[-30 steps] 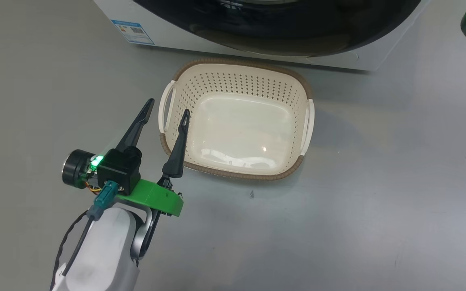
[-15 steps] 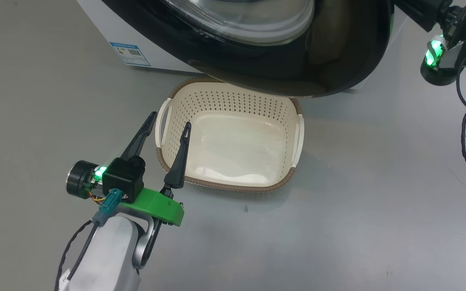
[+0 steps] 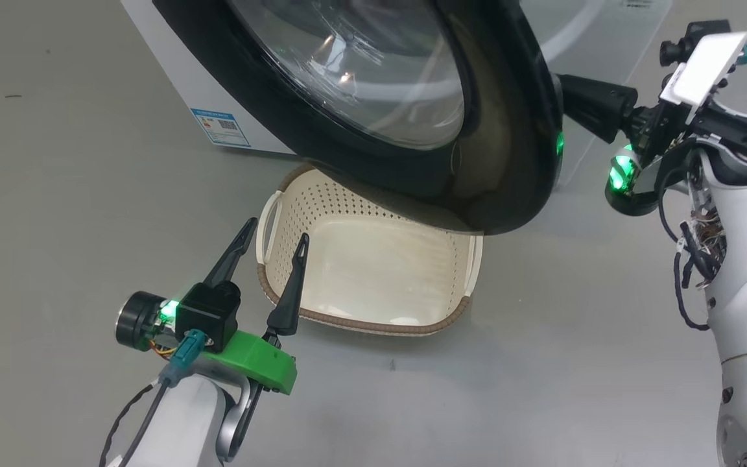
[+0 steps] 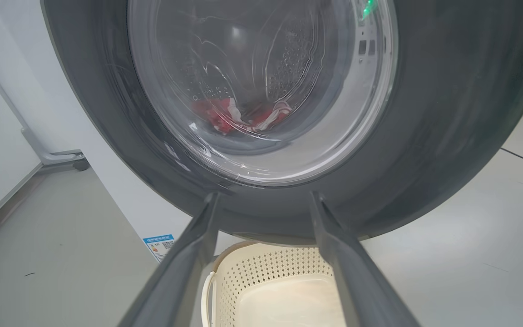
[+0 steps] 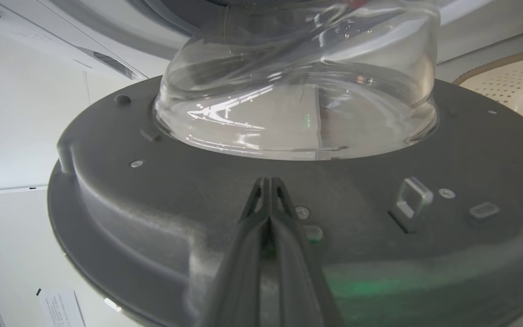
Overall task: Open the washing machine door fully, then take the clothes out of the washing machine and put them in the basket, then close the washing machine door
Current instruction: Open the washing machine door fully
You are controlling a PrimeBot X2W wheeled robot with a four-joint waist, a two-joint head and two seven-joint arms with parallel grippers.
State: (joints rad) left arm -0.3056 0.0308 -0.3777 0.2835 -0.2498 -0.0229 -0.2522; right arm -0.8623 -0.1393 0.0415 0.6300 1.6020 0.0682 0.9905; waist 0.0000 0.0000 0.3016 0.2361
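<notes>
The left pincer [image 3: 275,231] is spread wide and empty, beside the left rim of the basket [image 3: 373,323]. The right pincer [image 5: 266,182] is closed, with its tips against the inner face of the part-open washing machine door [image 3: 509,130]. The clothes [image 4: 243,119] lie inside the washing machine [image 4: 120,195].

Bright, even light from above. White glare streaks the round black-rimmed glass door [image 3: 373,97]; my wrist views of it look smeared, perhaps motion blur.
</notes>
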